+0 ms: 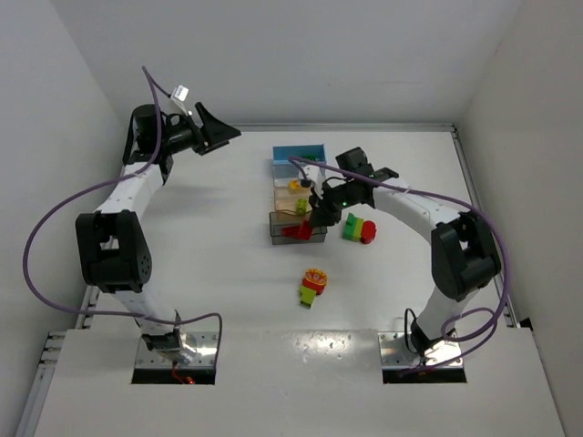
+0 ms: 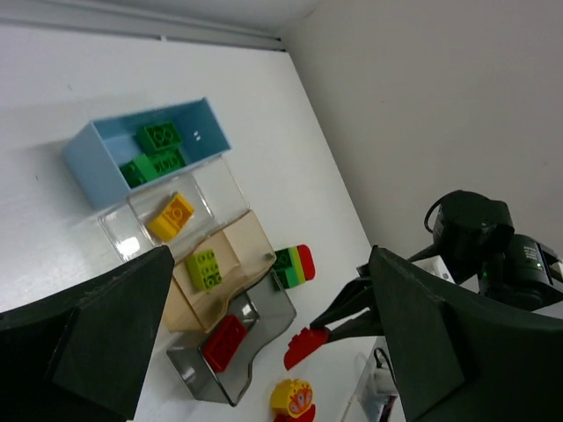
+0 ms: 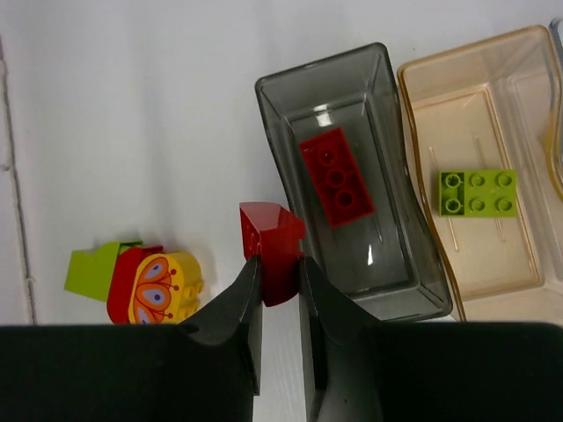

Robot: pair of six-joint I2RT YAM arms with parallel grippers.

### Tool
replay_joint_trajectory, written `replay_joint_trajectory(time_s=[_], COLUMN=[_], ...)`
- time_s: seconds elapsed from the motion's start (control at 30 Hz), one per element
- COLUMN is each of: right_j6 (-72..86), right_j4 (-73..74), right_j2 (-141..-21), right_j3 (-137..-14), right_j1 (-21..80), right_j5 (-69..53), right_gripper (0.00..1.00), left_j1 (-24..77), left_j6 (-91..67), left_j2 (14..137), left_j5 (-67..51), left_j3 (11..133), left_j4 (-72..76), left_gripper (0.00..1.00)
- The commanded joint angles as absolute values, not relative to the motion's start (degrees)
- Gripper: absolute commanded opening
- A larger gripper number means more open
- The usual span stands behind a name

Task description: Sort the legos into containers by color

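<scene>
The grey bin (image 3: 374, 97) is smoky see-through plastic, smooth and glossy, with glints on its floor; the tan bin (image 3: 493, 255) at its three o'clock is alike. The red brick (image 3: 339, 176) inside and the red piece (image 3: 268, 229) at its eight o'clock are shiny hard plastic. The table (image 3: 132, 105) is smooth, white, faintly sheened.

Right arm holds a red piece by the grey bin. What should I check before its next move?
1. Grip: right gripper shut on red piece: ok.
2. Colour match: grey bin holds only a red brick: ok.
3. Position: piece above the bin's inside: not ok, the wrist view shows it at the rim.
4. Other arm: left gripper open and far off: ok.
</scene>
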State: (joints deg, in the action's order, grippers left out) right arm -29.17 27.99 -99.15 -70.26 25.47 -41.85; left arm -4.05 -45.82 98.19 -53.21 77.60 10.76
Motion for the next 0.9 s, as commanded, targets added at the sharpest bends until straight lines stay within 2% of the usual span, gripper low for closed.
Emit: replay_joint_trajectory(time_s=[0.0,0.17,0.3,0.33,0.53,0.87], right_j6=[-31.2,-30.7,-30.1,-30.1,-30.1,-30.1], right_j4=[25.8,23.0,21.9,21.9,20.7,19.0], right_j2=[-97.2,-97.7,-99.0,-99.0,-100.1,-103.8], right_j3=[-70.0,-70.0,-70.0,-70.6,-70.6,-71.6], right_j1=[25.5,25.5,25.5,25.5,25.5,25.5], right_j5=[-39.9,-36.8,-35.7,-35.7,-32.2,-29.9], right_gripper=[0.01,0.01,0.01,0.01,0.01,0.01], left_j1=[-3.5,-4.1,-8.3,-8.9,-8.9,-7.8], left_j6=[-43.2,-43.4,-54.5,-54.5,-35.0,-28.3], left_j2=[91.5,89.9,87.7,87.0,86.4,82.6], left_j5=[-52.2,-53.1,-60.2,-60.2,-54.6,-51.3], left_j3=[78.0,76.1,64.4,63.0,69.3,67.2], left_j4=[7.2,2.9,20.2,20.3,-2.3,-5.5], left_gripper=[1.00,1.00,1.00,1.00,1.00,1.00])
